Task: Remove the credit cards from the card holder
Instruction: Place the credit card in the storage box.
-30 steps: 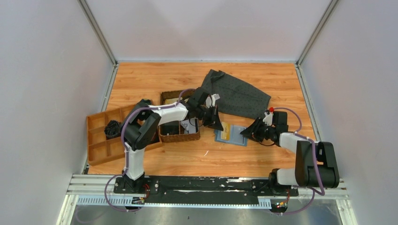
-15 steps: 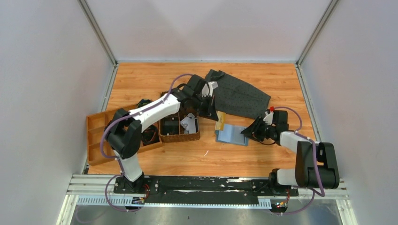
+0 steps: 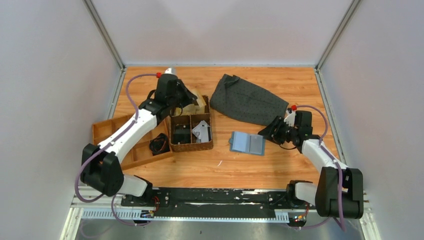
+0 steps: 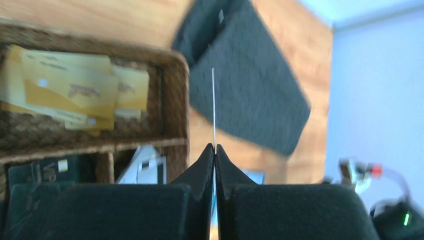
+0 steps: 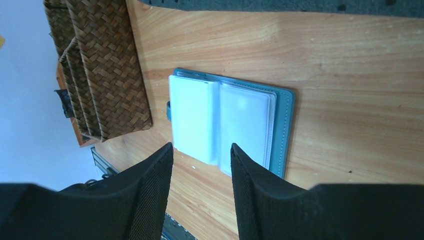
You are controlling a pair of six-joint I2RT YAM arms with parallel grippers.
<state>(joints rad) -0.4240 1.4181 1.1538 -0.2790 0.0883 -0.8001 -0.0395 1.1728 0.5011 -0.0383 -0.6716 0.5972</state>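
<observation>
Your left gripper (image 4: 215, 149) pinched shut on thin pale credit card (image 4: 213, 100), edge-on, above brown woven basket (image 4: 177, 100) section holding yellow cards (image 4: 70, 90); likely drop spot. Your right gripper (image 5: 200, 147) spread, empty, hovering by opened blue-teal card holder (image 5: 230, 125) flat on desk (image 5: 350, 75), probably to steady it.

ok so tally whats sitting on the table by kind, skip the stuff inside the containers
woven basket: 1
wooden tray: 1
dark grey cloth: 1
card holder: 1
total: 4
</observation>
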